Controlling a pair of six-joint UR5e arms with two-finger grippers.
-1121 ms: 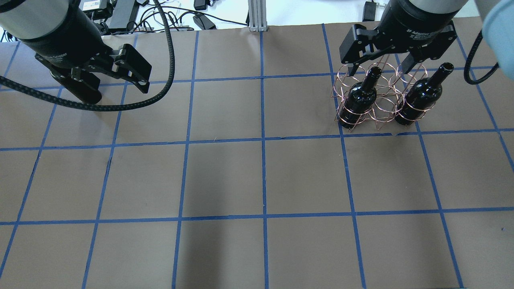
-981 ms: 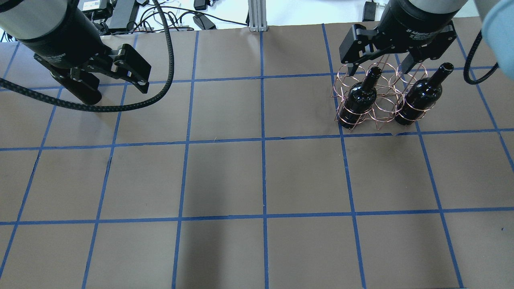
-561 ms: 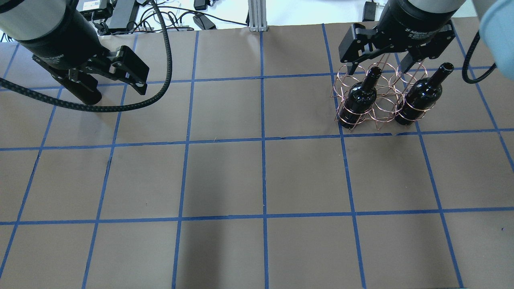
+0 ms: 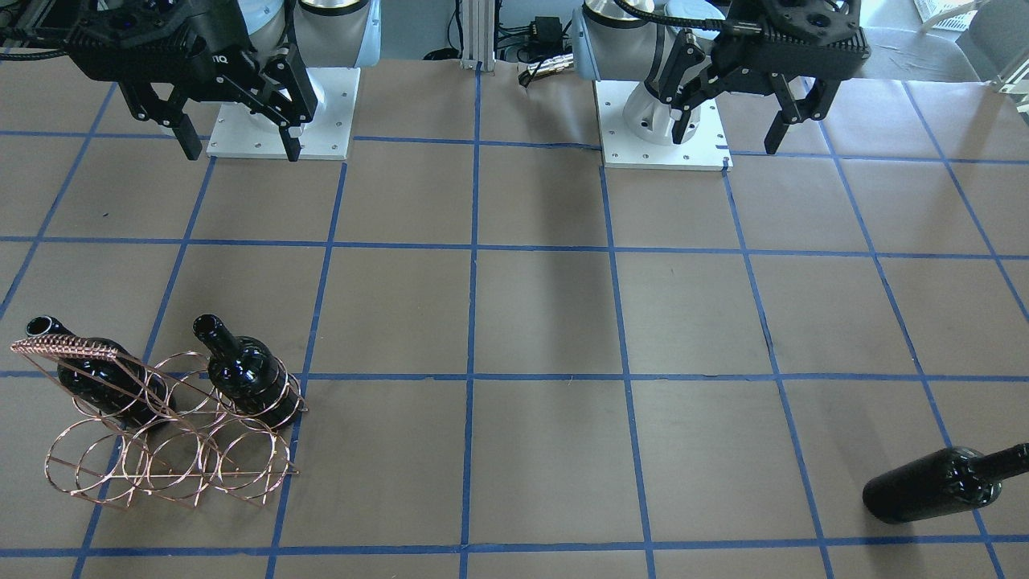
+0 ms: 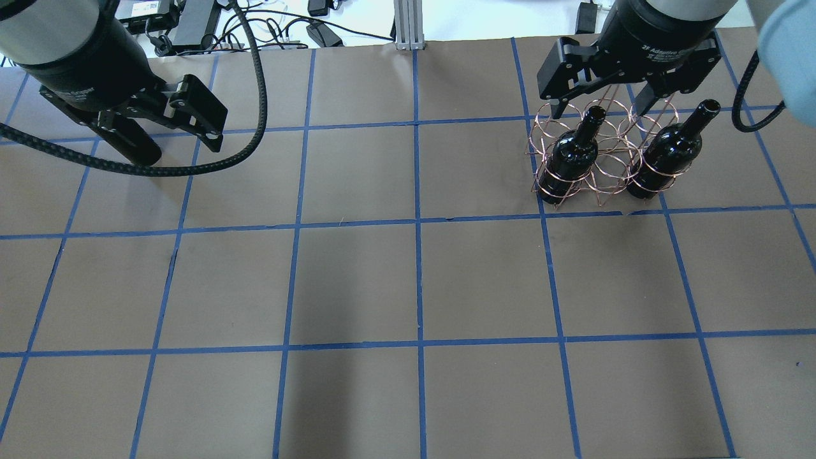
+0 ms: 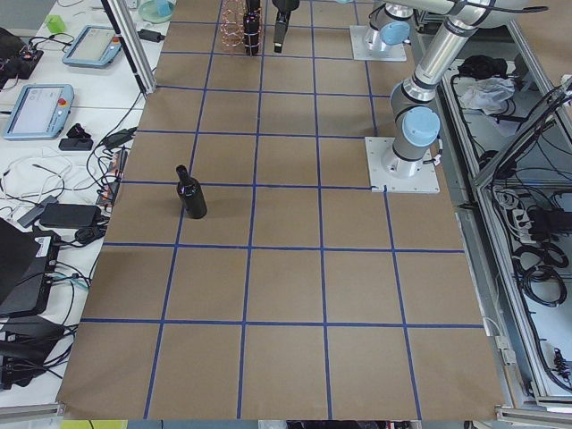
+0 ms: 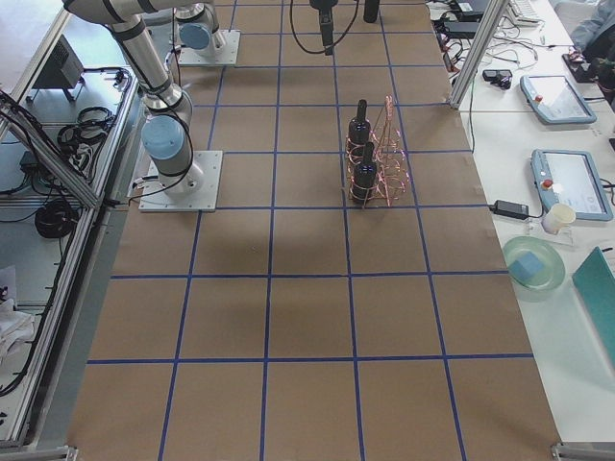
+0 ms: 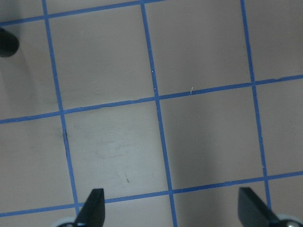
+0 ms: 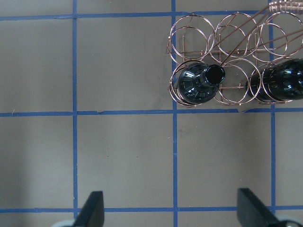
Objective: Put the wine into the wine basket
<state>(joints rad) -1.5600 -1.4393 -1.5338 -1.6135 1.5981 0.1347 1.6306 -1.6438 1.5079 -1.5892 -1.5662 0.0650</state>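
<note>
Exterior front-facing view shows the job partly done: the wine basket (image 4: 165,458) sits on the table (image 4: 547,322) on the robot's right side, with 2 seated bottles (image 4: 251,384) standing necks-up in the 2 end rings of the row nearer the robot. The ring between them and the whole other row are free. The third wine bottle (image 4: 924,486) stands alone far out on the robot's left, well apart from the basket, so I judge it to be the one left to fetch.

Both arms hang high near their bases. The left pincer (image 4: 727,137) is spread wide and holds nothing; its wrist camera sees only bare table between the fingers. The right pincer (image 4: 241,149) is likewise spread and empty, hovering on the robot's side of the basket. The left arm is on the loose bottle's side, which makes it the likelier one to reach for it.

Several things are hard to read. The loose bottle's neck is cut off at the front view's edge, and it looks laid over there, though the exterior left view shows it upright. Only its base shows in the overhead view, the rest hidden behind the left pincer. A dark rounded shape at the left wrist view's upper corner is cropped; I cannot tell what it is. In the overhead view the right pincer covers the basket's far rings
</note>
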